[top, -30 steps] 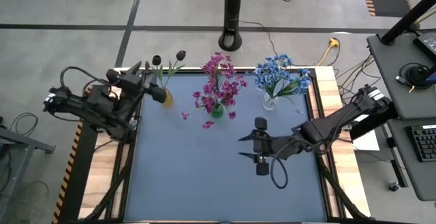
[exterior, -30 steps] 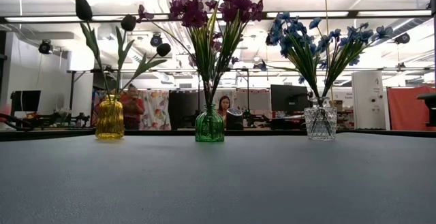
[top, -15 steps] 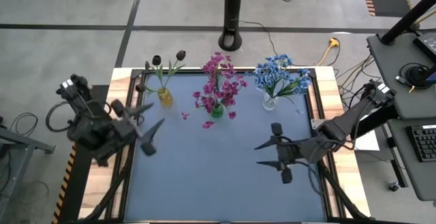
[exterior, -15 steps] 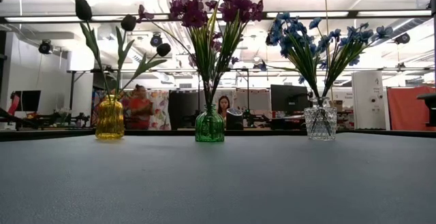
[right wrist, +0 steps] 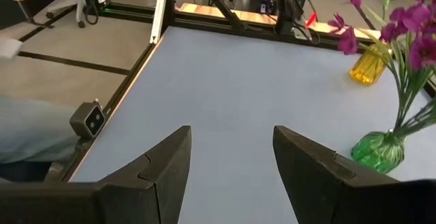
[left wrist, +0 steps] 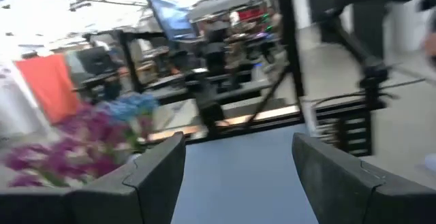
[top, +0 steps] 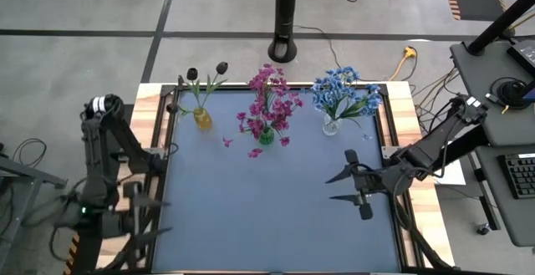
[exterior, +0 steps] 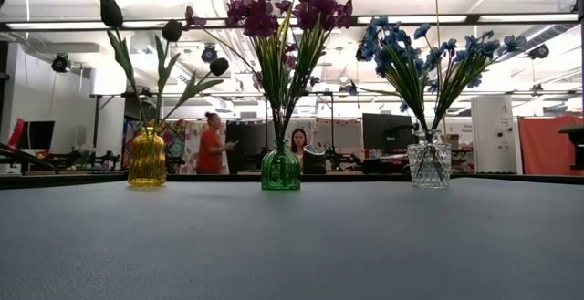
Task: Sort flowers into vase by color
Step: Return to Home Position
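Item: flower sorting, closing stage.
- Black tulips (top: 192,74) in yellow vase (top: 203,119); magenta flowers (top: 269,99) in green vase (top: 266,136); blue flowers (top: 343,91) in clear vase (top: 332,125).
- Vases in row along far edge of table (top: 276,216), stems upright.
- Right gripper (top: 338,187): fingers spread, empty, over table's right half, nearer arm, vases beyond its fingertips, apart from clear vase.
- Left gripper (left wrist: 238,142): fingers spread, empty, off table's left edge, well apart from yellow vase.
- Judgement: sorting complete; retreat path leads away from stems.
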### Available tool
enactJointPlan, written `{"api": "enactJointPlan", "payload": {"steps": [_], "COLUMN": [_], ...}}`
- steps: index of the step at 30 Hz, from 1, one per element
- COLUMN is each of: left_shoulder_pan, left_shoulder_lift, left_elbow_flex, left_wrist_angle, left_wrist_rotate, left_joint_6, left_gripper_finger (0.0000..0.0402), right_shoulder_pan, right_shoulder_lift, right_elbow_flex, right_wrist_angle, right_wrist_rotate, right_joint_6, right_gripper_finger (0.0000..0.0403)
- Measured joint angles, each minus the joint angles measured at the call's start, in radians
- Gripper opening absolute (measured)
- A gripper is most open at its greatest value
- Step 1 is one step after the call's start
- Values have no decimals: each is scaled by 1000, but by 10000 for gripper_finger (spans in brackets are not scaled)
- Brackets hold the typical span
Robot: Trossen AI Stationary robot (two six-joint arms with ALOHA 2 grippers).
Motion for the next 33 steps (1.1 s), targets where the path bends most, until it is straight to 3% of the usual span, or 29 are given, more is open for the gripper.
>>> {"api": "enactJointPlan", "payload": {"steps": [5,7,11,16,18,23,28,33], "left_shoulder_pan": [-6,29,145,324,356,369,420,537], "left_shoulder_lift": [106,153,228,244,212,49,-122,-267], "left_elbow_flex": [-52,-87,-148,-208,-230,-288,-370,-441], "left_wrist_angle": [0,2,-3,-7,-43,-210,-296,-373], "left_wrist_rotate": [6,57,206,522,567,566,586,829], "left_joint_6": [-250,-386,-590,-574,-526,-505,-513,-492], "left_gripper_finger": [251,246,216,149,111,13,7,1], "right_shoulder_pan": [-1,-2,-2,-2,-2,-2,-3,-3], "right_shoulder_lift": [-17,-18,-19,-35,-52,-109,-152,-158], "right_elbow_flex": [-39,-41,-41,-38,-38,-52,-74,-97], "right_wrist_angle": [46,65,89,121,127,129,172,225], "right_wrist_rotate": [8,8,8,8,8,7,8,7], "right_joint_6": [-17,-39,-80,-150,-165,-184,-209,-217], "right_gripper_finger": [201,201,201,201,201,201,201,201]}}
